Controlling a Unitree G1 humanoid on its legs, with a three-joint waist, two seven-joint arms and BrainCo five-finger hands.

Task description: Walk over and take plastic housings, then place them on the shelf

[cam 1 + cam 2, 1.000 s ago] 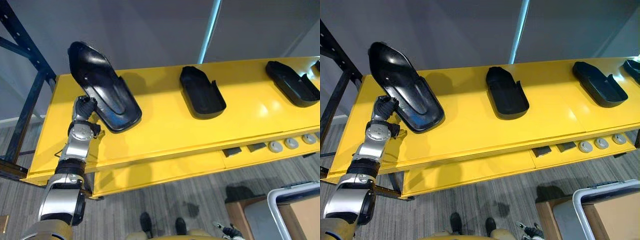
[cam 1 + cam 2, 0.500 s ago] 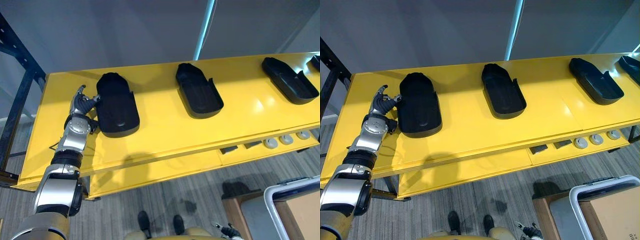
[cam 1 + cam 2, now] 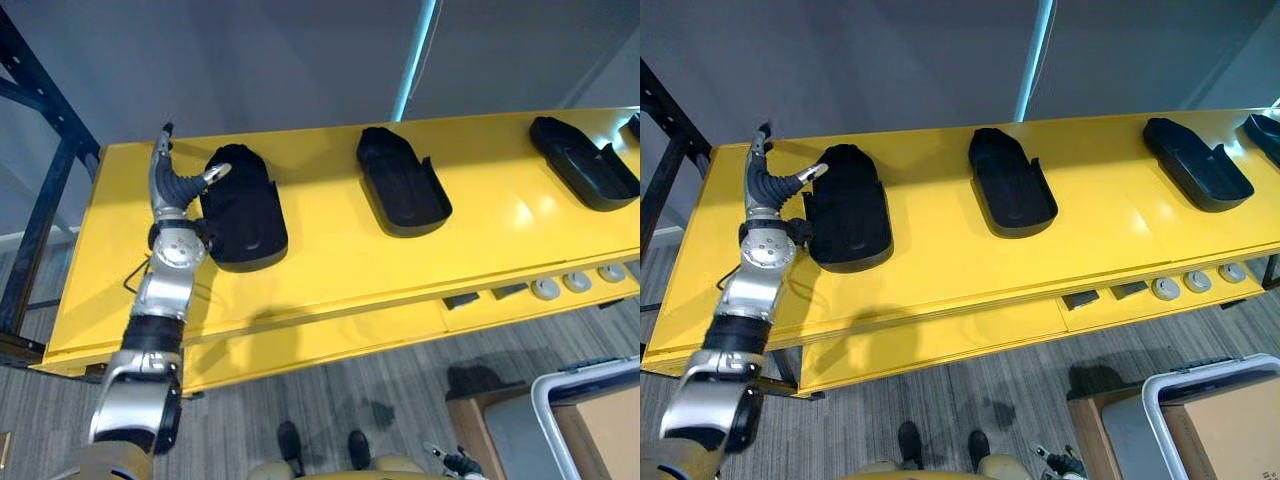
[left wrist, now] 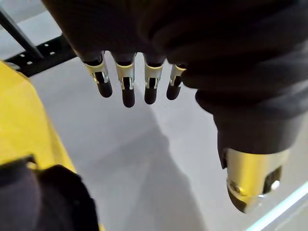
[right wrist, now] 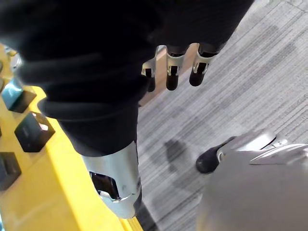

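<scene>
A black plastic housing [image 3: 243, 205] lies flat on the left part of the yellow shelf [image 3: 320, 255]. My left hand [image 3: 172, 190] stands just left of it, open, fingers straight up and thumb towards the housing, holding nothing. In the left wrist view its fingers [image 4: 127, 84] are straight, with the housing [image 4: 45, 202] below them. Three more housings [image 3: 402, 182] [image 3: 585, 162] rest further right on the shelf. My right hand [image 5: 173, 67] hangs open over the floor beside the shelf's front edge.
A dark rack post [image 3: 45, 200] stands at the shelf's left end. Small dark blocks [image 3: 465, 301] and grey round parts [image 3: 546, 289] sit on the lower ledge. A grey-rimmed bin [image 3: 585, 385] with cardboard is on the floor at the right.
One second ago my left hand held the housing tilted up. It then laid it flat on the shelf, let go, and has now lifted with straight fingers.
</scene>
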